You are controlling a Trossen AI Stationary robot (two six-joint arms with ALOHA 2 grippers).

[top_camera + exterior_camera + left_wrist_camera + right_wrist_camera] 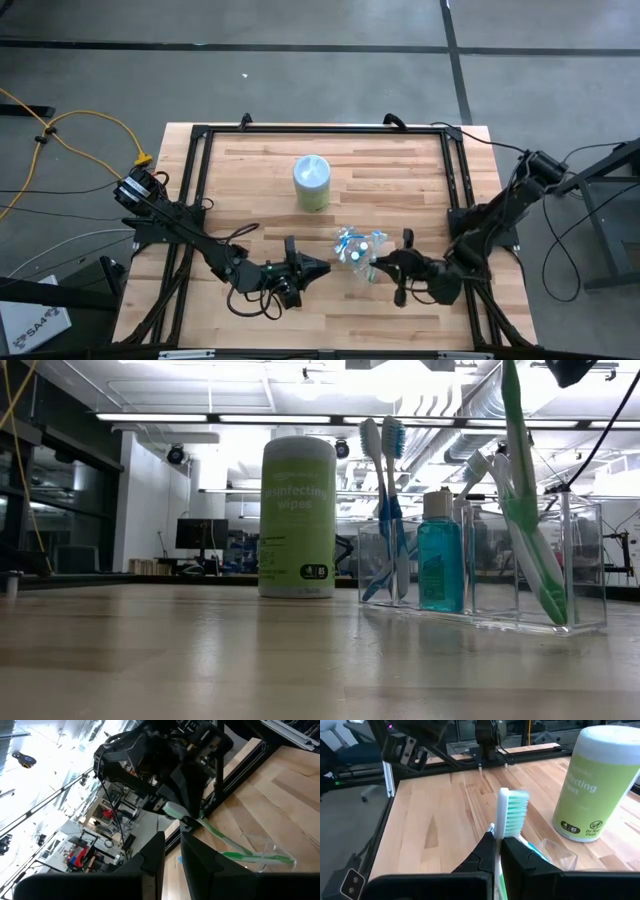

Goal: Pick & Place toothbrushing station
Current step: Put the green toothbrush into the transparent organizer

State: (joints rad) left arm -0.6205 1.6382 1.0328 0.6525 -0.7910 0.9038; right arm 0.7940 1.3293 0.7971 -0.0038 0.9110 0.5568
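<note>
Right gripper pinches a green-white toothbrush above the clear plastic container; left gripper waits slightly parted and empty.
From above, the container sits on the wooden table, just nearer the front edge than the wipes canister, with the left gripper a little to its left and the right gripper above its right side. At table height, the container stands right of the disinfecting wipes canister, holding two blue-white toothbrushes, a blue bottle and the green-white toothbrush, upright and slightly tilted. Left wrist camera: the fingers stand narrowly apart, facing the toothbrush slanting into the container. Right wrist camera: fingers pressed on the brush neck, bristles upward, canister behind.
</note>
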